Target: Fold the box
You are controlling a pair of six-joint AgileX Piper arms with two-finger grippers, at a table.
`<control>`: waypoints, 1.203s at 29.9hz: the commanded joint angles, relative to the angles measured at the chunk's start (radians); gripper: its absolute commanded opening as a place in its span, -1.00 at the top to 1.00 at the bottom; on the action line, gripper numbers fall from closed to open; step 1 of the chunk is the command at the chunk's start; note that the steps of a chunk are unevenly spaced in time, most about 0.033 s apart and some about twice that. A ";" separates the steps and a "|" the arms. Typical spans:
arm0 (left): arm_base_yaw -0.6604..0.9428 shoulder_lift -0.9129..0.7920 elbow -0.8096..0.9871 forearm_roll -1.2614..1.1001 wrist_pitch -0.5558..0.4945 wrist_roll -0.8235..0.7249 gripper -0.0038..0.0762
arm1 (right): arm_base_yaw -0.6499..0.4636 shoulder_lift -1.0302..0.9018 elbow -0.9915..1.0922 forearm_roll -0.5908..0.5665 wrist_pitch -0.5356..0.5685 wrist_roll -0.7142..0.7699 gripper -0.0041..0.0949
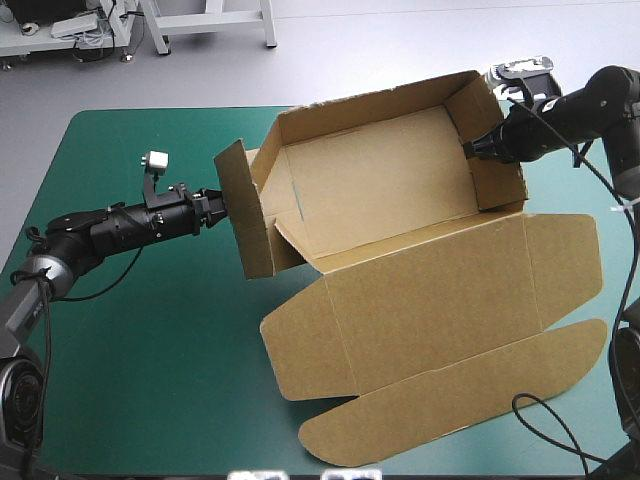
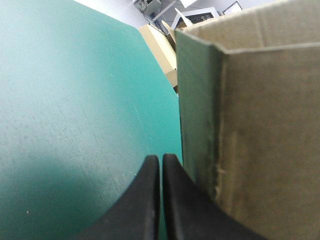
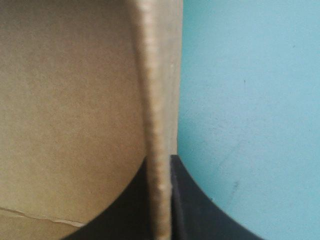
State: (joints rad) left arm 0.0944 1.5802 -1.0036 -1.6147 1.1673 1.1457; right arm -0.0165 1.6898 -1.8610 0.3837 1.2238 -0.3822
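In the high view the box [image 1: 380, 180] is seen held up above the bench [image 1: 130, 330], right of the middle, as an open tray with its lid [image 1: 450, 300] spread flat toward the near edge. Its long axis is set across the bench from left to right, the right end a little farther away, and its open top is turned upward. The left pincer [image 1: 218, 205] is placed against the outside of the loose end flap [image 1: 245, 215], and the right pincer [image 1: 478, 148] is set on the right end wall [image 1: 490, 150]. In the left wrist view the left pincer [image 2: 161, 167] is seen closed on nothing, its black fingers met in a point, with the brown flap just beside it. Since no hold is had there, the flap is judged likely to slip off the fingers and spring outward if it is pushed at a slant. In the right wrist view the right pincer [image 3: 160, 165] is seen nearly closed with the wall's edge clamped between its fingers, the teal-green cover [image 3: 250, 100] on the wall's outer side. As the box is gripped at this one wall only, a hard push from the left could swing or slide the tray, and a pull could crease or untuck the clamped wall.
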 commanded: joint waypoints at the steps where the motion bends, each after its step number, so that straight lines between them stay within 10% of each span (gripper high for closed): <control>1: -0.001 -0.039 -0.053 -0.077 0.129 -0.032 0.88 | -0.008 -0.034 -0.027 0.028 -0.049 0.010 0.95; 24: -0.120 -0.045 -0.183 -0.065 0.129 -0.116 0.86 | -0.006 -0.012 -0.029 0.039 -0.153 0.042 0.95; 36: -0.120 -0.050 -0.232 -0.067 0.129 -0.175 -0.17 | -0.001 -0.012 -0.029 0.047 -0.176 0.054 0.95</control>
State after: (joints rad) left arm -0.0197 1.5760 -1.2032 -1.6033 1.1839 0.9785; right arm -0.0165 1.7222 -1.8610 0.3810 1.1094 -0.3399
